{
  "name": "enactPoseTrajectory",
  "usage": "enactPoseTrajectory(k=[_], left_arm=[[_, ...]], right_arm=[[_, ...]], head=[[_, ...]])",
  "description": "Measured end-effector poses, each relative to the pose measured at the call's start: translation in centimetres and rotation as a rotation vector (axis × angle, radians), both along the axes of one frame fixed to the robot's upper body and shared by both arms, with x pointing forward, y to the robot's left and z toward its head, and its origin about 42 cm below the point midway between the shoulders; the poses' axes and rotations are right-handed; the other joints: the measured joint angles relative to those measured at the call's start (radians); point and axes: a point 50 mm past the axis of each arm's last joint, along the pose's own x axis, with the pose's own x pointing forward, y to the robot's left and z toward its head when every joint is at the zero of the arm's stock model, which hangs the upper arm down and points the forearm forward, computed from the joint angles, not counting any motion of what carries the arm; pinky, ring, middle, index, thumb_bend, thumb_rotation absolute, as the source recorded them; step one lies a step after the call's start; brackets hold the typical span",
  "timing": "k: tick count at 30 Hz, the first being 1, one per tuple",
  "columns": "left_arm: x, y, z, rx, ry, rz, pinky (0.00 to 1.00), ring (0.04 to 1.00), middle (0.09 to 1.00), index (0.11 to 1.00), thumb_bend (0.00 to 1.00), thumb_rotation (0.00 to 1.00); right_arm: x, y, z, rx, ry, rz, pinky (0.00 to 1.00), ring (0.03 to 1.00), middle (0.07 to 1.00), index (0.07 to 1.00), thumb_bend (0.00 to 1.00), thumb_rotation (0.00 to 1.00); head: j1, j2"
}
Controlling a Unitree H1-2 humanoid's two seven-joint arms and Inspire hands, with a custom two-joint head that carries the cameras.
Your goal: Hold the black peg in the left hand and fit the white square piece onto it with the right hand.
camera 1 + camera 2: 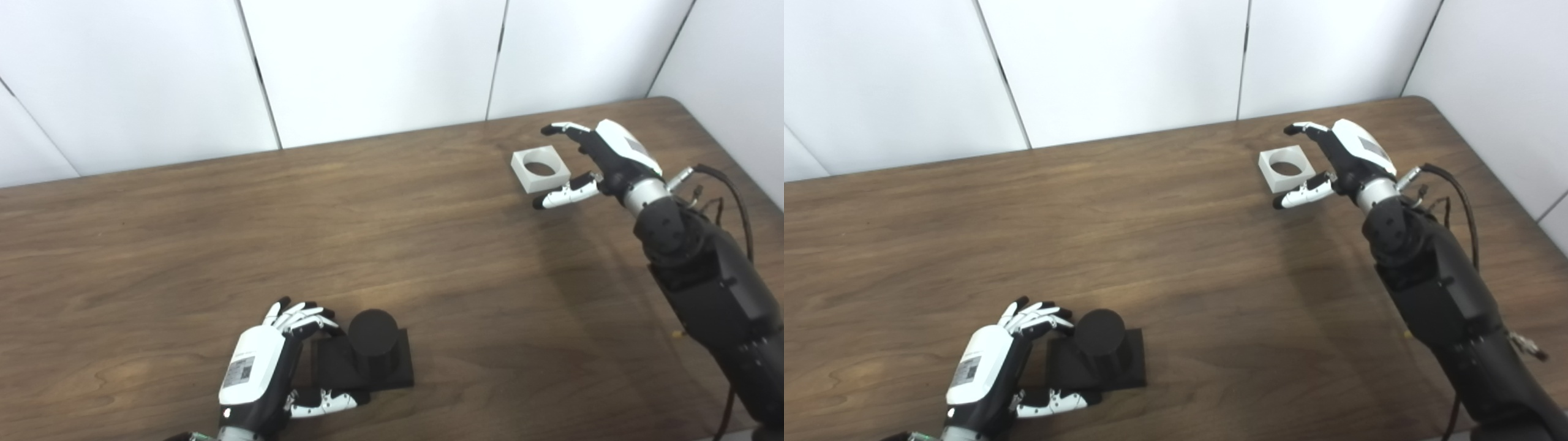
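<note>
The left forearm is cut off at the bottom edge, and the left hand (pixel 263 373) is spread around the base of one black peg (pixel 372 343) near the front; contact cannot be judged. One white square (pixel 1286 166) lies far right, flanked by the splayed, empty right hand (pixel 1338 160).

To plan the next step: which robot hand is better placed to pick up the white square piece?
The right robot hand: it is open beside the white square piece. The left robot hand is far away, at the black peg.
</note>
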Motion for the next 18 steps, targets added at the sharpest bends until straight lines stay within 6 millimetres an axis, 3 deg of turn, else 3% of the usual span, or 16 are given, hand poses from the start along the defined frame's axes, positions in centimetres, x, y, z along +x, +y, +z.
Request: enactPoseTrajectory(k=[9,18], left_arm=[[0.0,-0.1,0.0,0.004,-0.001,0.001,0.97,0.856,0.778,0.484,0.52,0.05],[0.0,-0.3,0.0,0.008,-0.004,0.002,0.98,0.860,0.780,0.484,0.52,0.05]], right_arm=[[3.0,-0.8,-0.4,-0.102,0.044,0.014,0.87,0.945,0.905,0.820,0.87,0.15],[4.1,-0.4,-0.8,-0.186,0.102,0.044,0.94,0.968,0.933,0.834,0.87,0.17]], head=[[0.012,0.000],[0.017,0.000]])
